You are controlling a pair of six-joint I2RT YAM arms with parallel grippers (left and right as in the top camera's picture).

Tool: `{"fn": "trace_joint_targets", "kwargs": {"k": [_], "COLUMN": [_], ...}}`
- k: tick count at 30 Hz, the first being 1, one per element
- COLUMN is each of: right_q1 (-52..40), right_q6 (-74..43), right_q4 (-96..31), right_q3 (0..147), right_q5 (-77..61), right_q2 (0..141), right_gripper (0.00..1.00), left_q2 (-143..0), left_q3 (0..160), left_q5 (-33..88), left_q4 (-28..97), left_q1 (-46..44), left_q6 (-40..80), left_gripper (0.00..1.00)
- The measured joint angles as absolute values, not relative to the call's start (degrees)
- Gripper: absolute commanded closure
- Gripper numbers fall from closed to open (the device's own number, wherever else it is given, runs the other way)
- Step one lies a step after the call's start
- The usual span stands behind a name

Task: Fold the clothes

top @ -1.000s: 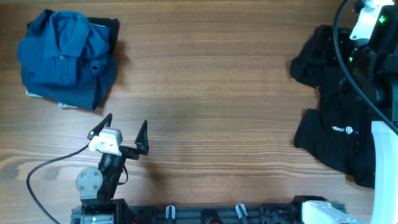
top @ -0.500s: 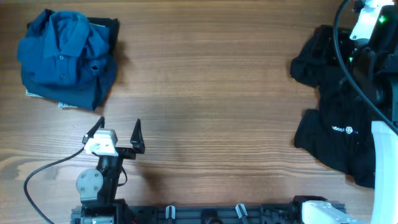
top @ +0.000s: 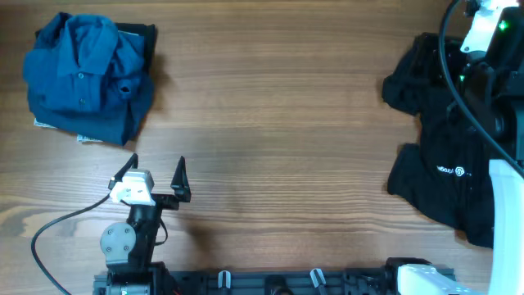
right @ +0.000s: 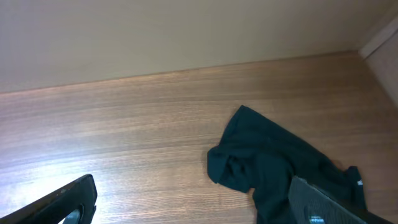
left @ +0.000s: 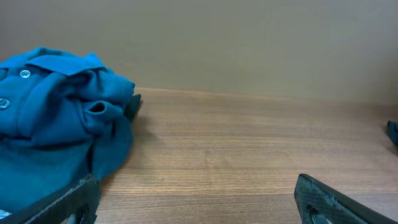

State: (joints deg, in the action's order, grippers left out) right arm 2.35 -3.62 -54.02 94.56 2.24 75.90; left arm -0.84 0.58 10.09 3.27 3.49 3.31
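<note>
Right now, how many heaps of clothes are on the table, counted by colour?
Blue heap: 1
Black heap: 1
Total: 2 heaps. How many garments each one holds cannot be told.

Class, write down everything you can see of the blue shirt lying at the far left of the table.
The blue shirt is soft, medium-blue cloth with a collar and small pale buttons down its front. It lies loosely folded on top of a stack of clothes, on the wooden table near its far left corner. A dark layer pokes out beneath its far right edge. The open left hand sits apart from it, nearer the robot, and does not touch it.
</note>
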Motion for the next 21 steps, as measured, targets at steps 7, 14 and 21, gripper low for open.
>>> {"fn": "trace_joint_targets", "kwargs": {"k": [7,14,21], "right_q1": [2.35,2.35,2.35], "right_q6": [-3.62,-3.62,-3.51], "right_q4": [-54.04,-54.04,-54.04], "right_q3": [94.56,94.56,94.56], "right_q5": [2.24,2.24,2.66], "right_q2": [75.90,75.90,75.90], "right_gripper": [0.00,0.00,0.00], "left_q2": [-0.84,-0.84,-0.84], "left_q3": [0.58,0.58,0.58], "left_q5": [10.09,10.09,10.07], "left_q4": [3.25,3.25,3.25], "left_q1": [3.49,3.49,3.49], "left_q6": [3.31,3.31,3.31], "left_gripper": [0.00,0.00,0.00]}}
